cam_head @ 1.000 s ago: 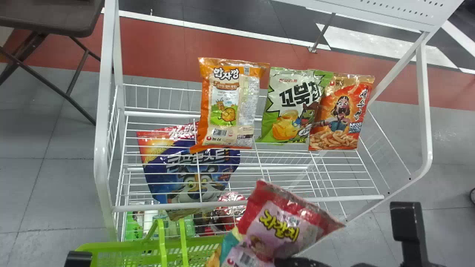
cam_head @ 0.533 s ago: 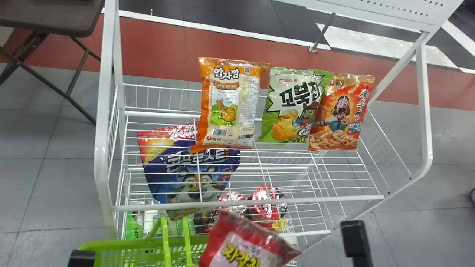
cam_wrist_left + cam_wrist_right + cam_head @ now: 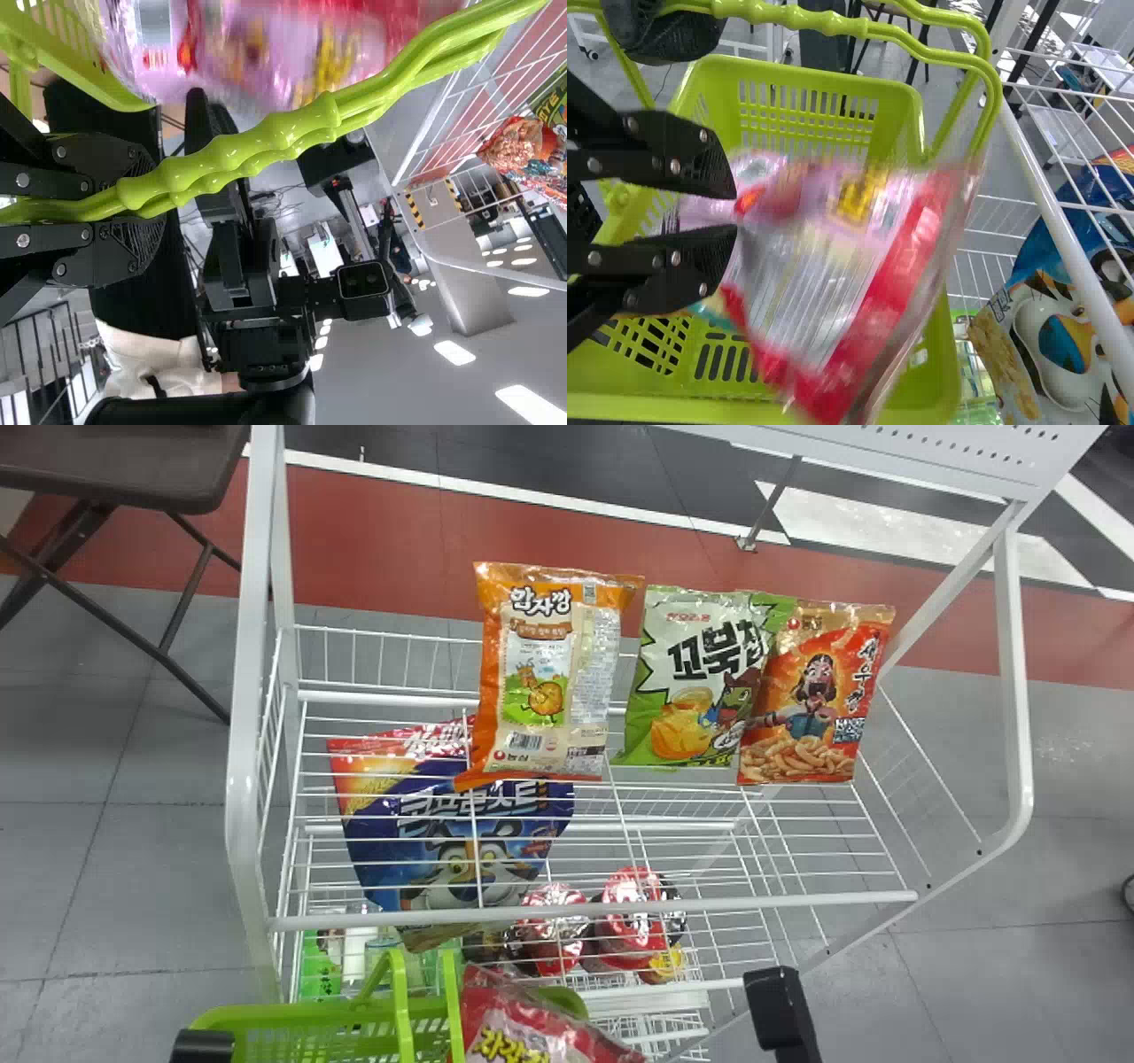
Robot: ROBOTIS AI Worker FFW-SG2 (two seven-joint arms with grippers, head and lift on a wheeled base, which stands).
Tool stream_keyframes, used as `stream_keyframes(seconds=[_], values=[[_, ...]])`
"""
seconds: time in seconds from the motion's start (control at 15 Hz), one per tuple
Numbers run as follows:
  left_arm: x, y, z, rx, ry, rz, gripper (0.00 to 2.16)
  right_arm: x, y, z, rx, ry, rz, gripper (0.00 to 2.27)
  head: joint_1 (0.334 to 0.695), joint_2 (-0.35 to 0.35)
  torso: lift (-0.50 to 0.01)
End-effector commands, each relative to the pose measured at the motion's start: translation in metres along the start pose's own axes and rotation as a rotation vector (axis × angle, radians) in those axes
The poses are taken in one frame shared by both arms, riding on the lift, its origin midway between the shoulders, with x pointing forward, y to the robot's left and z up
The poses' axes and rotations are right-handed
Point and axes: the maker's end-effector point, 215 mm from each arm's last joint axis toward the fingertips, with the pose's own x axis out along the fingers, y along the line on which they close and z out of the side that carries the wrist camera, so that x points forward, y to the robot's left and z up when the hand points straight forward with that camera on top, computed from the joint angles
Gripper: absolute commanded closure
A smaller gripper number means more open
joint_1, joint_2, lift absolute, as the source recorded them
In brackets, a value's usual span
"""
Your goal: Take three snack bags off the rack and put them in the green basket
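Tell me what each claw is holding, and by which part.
The right claw pinches the lilac-and-red snack bag by its lilac part, away from the crinkled red end; the left claw grips the green basket by its handles.

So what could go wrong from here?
The pink and red bag overlaps the handles in both wrist views, so it could catch on them. The right claw holds it near one end, so it may swing onto the basket. The left claw grips those handles, so a bump might tip the basket.
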Motion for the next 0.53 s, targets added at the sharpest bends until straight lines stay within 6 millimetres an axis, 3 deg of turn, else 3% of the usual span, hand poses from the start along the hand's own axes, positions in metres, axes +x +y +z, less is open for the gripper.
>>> stream_keyframes(seconds=[0.0, 0.27, 0.47], values=[[0.002, -0.001, -0.001, -0.002, 0.002, -0.003, 1.54, -0.006, -0.004, 0.005, 0.01, -0.015, -0.002, 0.05, 0.695, -0.35, -0.026], [0.003, -0.002, -0.003, -0.003, 0.003, -0.003, 1.54, -0.019, -0.003, 0.017, 0.032, -0.067, 0.018, 0.05, 0.695, -0.35, -0.026], [0.007, -0.002, -0.007, 0.007, 0.018, 0.007, 1.54, -0.033, -0.008, 0.12, -0.16, -0.406, 0.008, 0.05, 0.695, -0.35, -0.026]])
